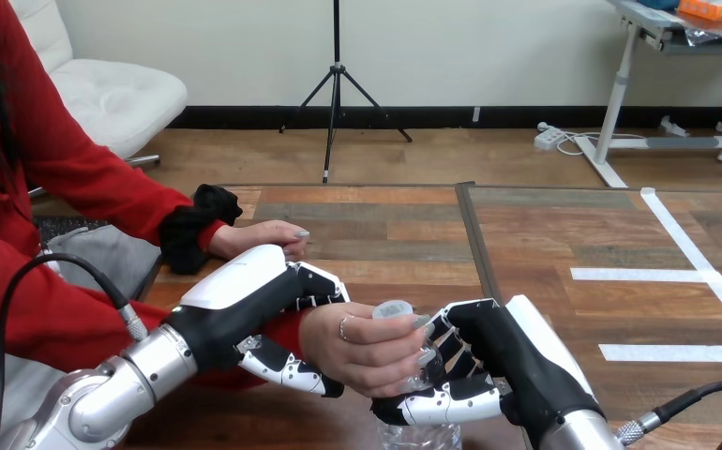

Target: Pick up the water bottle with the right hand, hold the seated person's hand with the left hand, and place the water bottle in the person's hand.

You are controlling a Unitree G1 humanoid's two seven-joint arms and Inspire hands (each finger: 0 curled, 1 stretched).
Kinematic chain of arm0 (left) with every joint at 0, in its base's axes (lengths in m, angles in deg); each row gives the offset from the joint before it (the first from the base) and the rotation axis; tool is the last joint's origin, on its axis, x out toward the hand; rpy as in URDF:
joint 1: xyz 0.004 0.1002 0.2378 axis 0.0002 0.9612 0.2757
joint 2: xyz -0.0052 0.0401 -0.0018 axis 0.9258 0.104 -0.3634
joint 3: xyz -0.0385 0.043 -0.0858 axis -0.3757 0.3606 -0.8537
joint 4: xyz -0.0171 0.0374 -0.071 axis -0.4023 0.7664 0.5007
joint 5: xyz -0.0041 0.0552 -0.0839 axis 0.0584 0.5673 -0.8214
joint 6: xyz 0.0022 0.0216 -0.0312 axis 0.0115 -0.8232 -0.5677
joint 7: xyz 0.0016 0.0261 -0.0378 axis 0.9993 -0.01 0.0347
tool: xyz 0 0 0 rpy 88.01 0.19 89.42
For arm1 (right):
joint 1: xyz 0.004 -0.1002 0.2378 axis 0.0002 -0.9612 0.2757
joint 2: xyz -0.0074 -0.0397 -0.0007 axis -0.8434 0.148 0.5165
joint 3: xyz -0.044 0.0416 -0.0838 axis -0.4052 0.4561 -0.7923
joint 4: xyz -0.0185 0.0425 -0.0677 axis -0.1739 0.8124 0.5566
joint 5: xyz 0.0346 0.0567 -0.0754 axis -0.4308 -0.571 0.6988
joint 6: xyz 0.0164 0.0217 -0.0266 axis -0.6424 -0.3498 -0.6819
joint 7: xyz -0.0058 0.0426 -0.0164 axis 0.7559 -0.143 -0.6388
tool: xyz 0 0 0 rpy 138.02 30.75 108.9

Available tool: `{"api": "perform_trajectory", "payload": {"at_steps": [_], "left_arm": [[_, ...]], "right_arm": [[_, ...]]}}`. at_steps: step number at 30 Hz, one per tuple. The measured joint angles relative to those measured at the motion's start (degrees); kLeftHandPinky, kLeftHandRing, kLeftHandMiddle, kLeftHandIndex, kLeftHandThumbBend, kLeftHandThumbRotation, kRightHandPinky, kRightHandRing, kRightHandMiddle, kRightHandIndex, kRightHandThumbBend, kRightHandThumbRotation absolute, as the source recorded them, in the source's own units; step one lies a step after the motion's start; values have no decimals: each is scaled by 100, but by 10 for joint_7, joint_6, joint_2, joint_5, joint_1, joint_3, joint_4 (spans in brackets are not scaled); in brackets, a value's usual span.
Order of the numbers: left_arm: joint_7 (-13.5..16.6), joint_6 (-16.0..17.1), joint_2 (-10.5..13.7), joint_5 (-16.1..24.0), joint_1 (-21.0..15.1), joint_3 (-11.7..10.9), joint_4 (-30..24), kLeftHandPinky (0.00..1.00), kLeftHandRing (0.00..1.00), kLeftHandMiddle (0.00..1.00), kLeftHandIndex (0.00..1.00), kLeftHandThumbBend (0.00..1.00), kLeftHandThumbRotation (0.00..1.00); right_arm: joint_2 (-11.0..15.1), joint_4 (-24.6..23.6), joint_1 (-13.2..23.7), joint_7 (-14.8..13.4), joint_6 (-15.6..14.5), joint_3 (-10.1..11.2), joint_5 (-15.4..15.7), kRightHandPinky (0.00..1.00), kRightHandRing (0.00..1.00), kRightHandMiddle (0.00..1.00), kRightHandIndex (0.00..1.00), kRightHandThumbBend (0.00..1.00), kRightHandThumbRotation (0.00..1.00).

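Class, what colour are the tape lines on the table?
White tape lines, clearest in head view.

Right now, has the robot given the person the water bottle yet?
Nearly! Done: the black-and-white left hand is curled round the person's wrist, and the right hand grips the clear plastic water bottle. In hand: the person's hand wraps the bottle too. Left: the left hand letting go.

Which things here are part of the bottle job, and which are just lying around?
For the job: water bottle, right hand, left hand, person's hand round the bottle.
Just there: person's other hand resting on the table, white tape lines.
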Motion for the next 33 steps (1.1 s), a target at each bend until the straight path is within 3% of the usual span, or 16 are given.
{"api": "perform_trajectory", "payload": {"at_steps": [33], "left_arm": [[0,2,-9,-1,-18,0,6,29,37,46,47,71,13]], "right_arm": [[0,-20,31,28,-12,2,22,23,28,38,43,89,0]]}}
